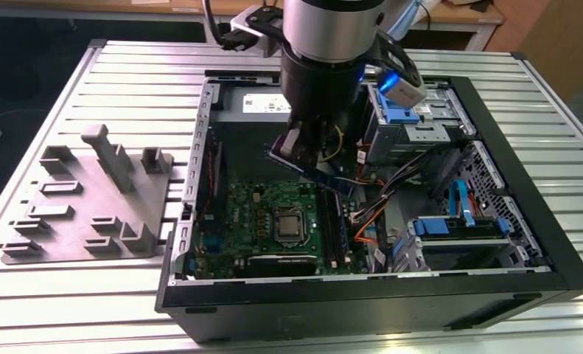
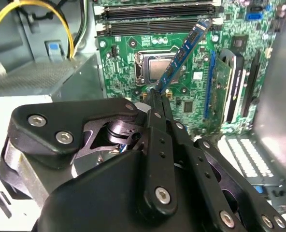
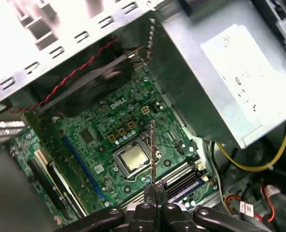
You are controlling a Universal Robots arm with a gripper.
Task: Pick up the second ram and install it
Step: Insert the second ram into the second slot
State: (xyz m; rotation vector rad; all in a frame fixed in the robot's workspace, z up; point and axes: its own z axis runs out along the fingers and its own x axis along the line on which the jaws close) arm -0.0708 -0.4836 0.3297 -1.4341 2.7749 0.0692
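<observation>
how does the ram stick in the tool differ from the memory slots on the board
The second ram is blue; the memory slots are black. The ram hangs tilted above the motherboard, clamped at one end by the tool; the slots lie flat on it. Both are long and narrow.

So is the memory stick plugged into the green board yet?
No, the second ram is pinched in the jaws, tilted in the air over the motherboard, not seated in a slot.

A white label (image 3: pixel 244 67) on the power supply (image 3: pixel 191 92) carries dark print, too small to read. The motherboard (image 3: pixel 104 123) bears white lettering near one edge, perhaps a maker's mark.
</observation>
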